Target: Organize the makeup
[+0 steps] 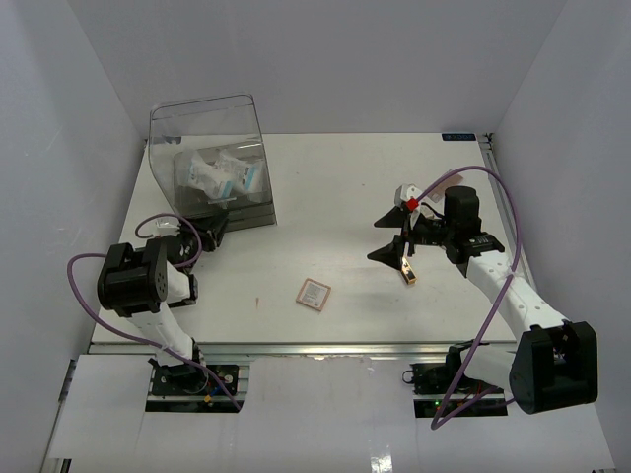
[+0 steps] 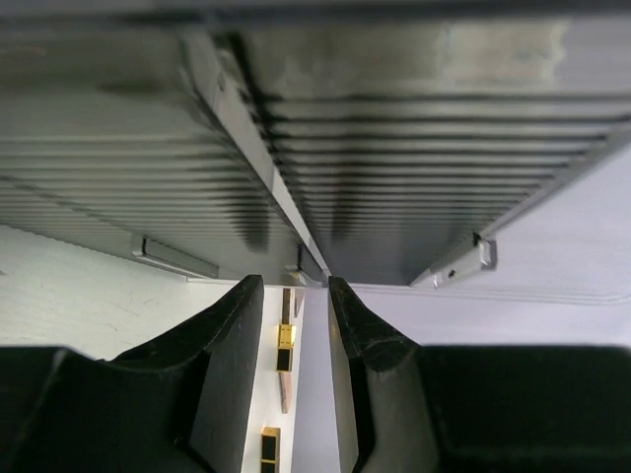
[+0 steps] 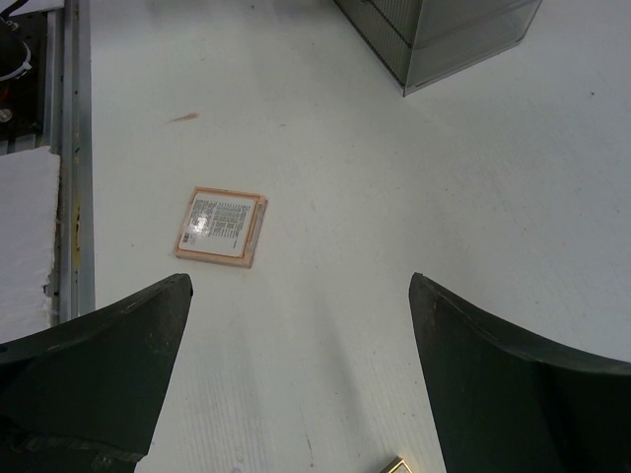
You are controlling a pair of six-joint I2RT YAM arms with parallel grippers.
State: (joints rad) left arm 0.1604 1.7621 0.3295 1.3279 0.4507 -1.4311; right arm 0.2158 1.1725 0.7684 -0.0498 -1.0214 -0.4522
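Note:
A pink square palette (image 1: pixel 314 294) lies label-up on the white table, also in the right wrist view (image 3: pixel 221 227). A small gold tube (image 1: pixel 407 274) lies just in front of my right gripper (image 1: pixel 380 238), which is wide open and empty above the table (image 3: pixel 299 286); only the tube's tip (image 3: pixel 398 466) shows there. Clear packets with white-and-blue labels (image 1: pixel 219 177) sit inside the clear box (image 1: pixel 207 128). My left gripper (image 1: pixel 212 232) is at the box's front left corner, its fingers a narrow gap apart (image 2: pixel 296 284) with nothing between them.
The box's ribbed front (image 2: pixel 394 148) fills much of the left wrist view; its corner shows in the right wrist view (image 3: pixel 444 39). A tan flat item (image 1: pixel 450 182) lies partly hidden behind the right arm's cable. Walls close in the table on three sides.

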